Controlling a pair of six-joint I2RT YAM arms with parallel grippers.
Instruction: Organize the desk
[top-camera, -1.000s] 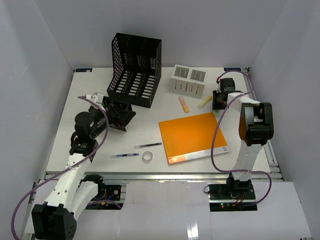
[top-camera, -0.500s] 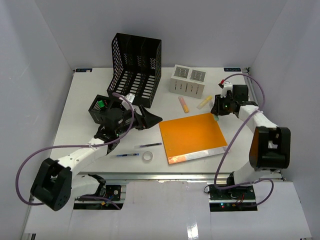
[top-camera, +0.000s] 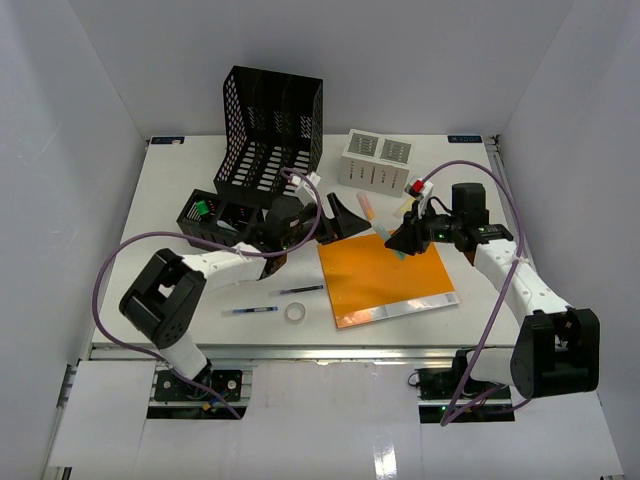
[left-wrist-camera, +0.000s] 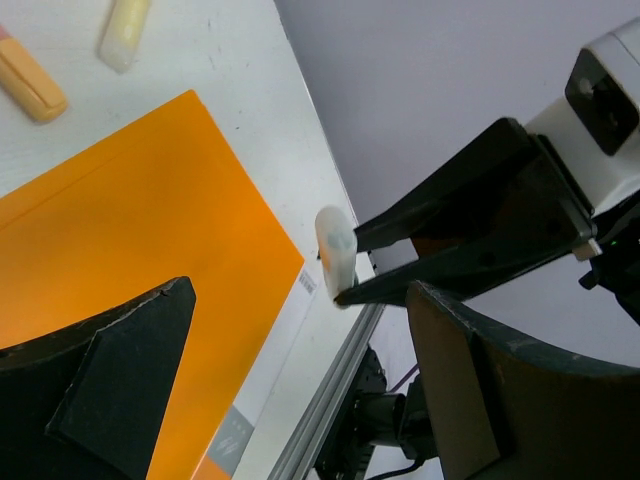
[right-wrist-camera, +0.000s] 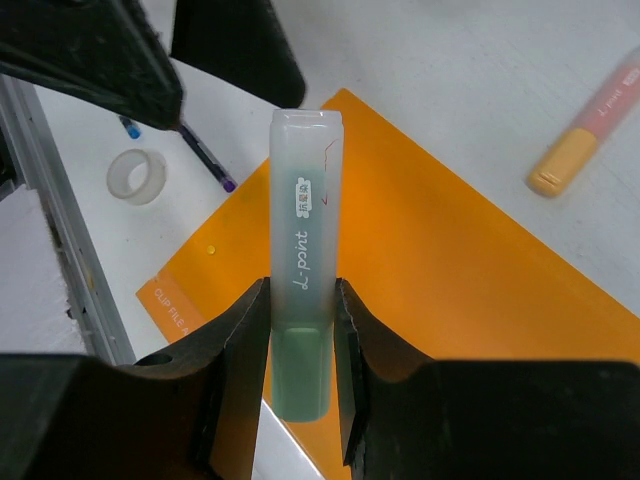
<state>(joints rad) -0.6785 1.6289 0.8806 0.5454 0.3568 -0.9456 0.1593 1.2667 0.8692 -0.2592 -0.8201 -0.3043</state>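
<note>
My right gripper (top-camera: 403, 238) is clamped on a pale green highlighter (right-wrist-camera: 299, 250), fingers pinching its lower barrel from both sides and the capped end sticking out past the fingertips; it hangs above the far edge of the orange folder (top-camera: 385, 272), clear of the sheet. My left gripper (top-camera: 343, 213) has its jaws spread wide with nothing between them, reaching across from the left over the folder's far left corner. The relation that matters: the highlighter's long axis runs across the way my left jaws point, so the left wrist view shows it largely from the side, roughly upright, just beyond the gap between the left fingers; the two grippers are near each other but apart. I judge a hand-over or a drop into the white holder (top-camera: 375, 160) is coming; the holder stands beyond both grippers, near each, so I cannot name the nearer arm. The desk (top-camera: 160, 220) spreads beneath both arms, from the rail at my bases to the far wall; an orange highlighter (top-camera: 368, 208), two pens (top-camera: 300, 290) and a tape roll (top-camera: 295, 313) lie loose on it, and the black rack (top-camera: 270, 130) stands at the far left.
</note>
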